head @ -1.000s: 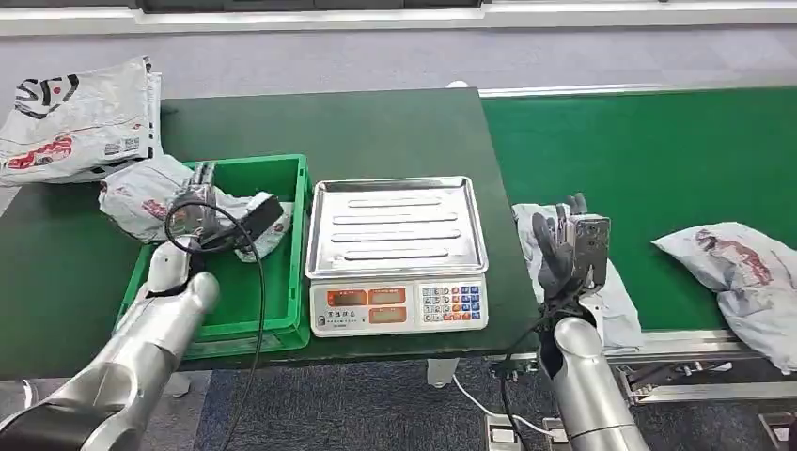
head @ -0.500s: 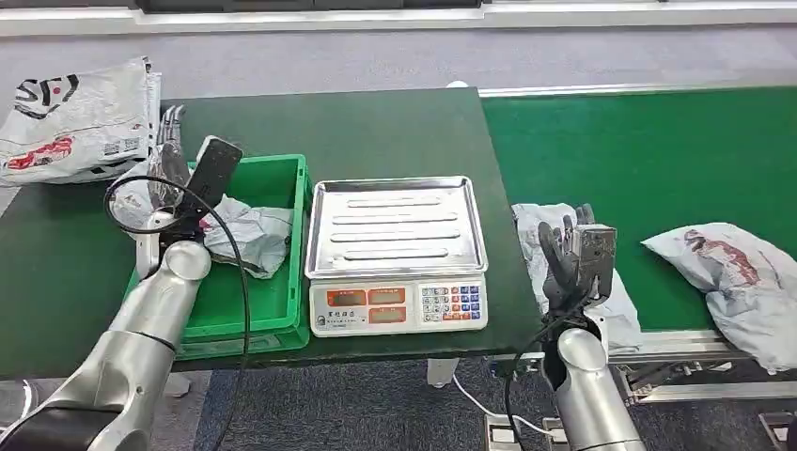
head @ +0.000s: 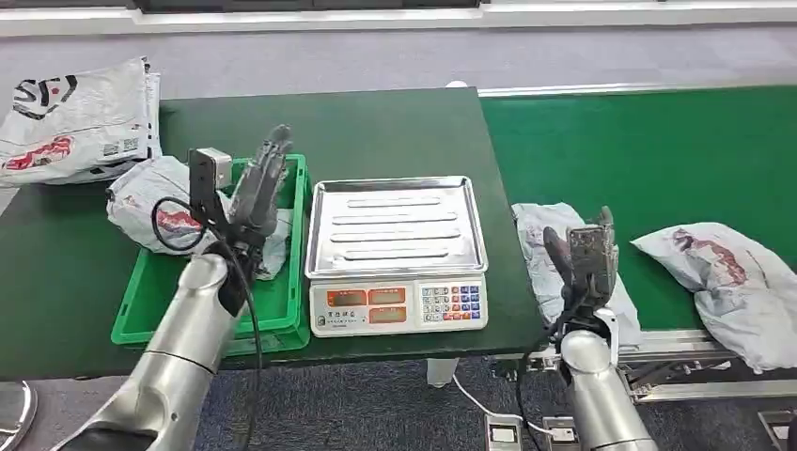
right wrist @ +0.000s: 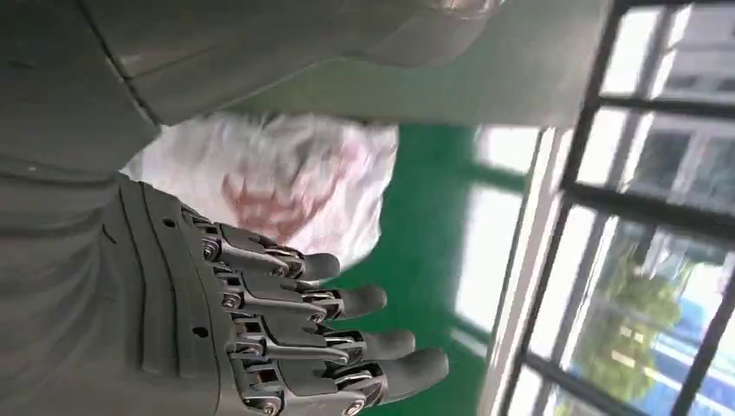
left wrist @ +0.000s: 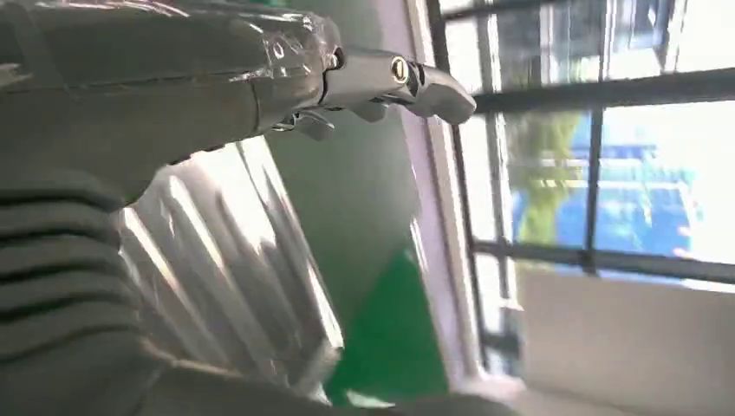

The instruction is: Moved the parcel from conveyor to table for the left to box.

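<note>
Our right hand (head: 581,258) hovers empty, fingers loosely extended, over a flat grey parcel (head: 545,244) at the conveyor (head: 658,150) edge. Another parcel (head: 724,282) lies just beyond. Our left hand (head: 252,193), seemingly empty and open, hangs above the green box (head: 282,310).

Large black letters that look like "SF", with a red mark below them, are printed on a white courier bag (head: 75,113) at the far left of the table; small barcode labels on it are too small to read. A weighing scale (head: 398,305) has orange-red display windows and a coloured keypad on its front panel, but the digits and key markings cannot be made out. Red printing on the grey parcels is illegible.
</note>
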`<state>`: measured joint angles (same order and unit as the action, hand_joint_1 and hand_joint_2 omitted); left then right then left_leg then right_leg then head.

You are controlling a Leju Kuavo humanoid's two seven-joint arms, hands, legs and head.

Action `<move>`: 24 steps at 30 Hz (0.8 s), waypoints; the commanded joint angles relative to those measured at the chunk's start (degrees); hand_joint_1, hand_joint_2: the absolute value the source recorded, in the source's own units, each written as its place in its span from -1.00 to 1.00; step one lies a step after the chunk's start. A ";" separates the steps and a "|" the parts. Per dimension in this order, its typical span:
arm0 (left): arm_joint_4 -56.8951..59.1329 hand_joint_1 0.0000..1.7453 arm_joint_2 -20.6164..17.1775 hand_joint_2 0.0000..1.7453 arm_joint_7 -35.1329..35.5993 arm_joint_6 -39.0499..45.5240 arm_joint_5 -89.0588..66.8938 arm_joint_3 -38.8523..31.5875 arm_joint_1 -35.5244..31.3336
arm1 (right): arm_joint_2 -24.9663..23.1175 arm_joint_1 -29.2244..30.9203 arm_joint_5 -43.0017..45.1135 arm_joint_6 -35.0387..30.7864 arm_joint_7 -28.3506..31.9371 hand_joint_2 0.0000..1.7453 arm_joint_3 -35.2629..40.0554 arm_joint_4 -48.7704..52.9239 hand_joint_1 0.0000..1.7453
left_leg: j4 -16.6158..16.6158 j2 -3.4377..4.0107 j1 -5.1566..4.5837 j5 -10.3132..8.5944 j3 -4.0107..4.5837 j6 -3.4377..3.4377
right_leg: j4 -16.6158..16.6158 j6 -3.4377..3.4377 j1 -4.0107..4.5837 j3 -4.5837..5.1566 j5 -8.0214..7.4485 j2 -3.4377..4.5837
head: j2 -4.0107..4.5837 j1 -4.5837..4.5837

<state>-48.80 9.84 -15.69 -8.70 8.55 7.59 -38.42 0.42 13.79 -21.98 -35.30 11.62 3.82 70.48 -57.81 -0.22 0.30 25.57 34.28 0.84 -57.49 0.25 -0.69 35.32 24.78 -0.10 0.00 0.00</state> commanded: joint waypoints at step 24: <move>6.86 -1.00 1.54 1.00 -0.61 6.55 3.67 9.61 -0.34 | 2.66 16.62 -41.02 17.91 -38.86 1.00 -0.72 -51.37 -1.00 | 0.13 0.05 0.03 0.00 -0.23 -0.01 | 0.12 -0.01 0.05 -0.23 -0.01 0.05 | 0.00 0.00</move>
<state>-45.59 13.16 -17.51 -2.32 12.70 14.25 -35.92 1.42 25.28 -54.01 -34.13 -12.80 1.57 38.55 -57.80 -0.22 0.31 25.56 34.28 0.84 -57.51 0.25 -0.66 35.33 24.77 -0.09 0.00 0.00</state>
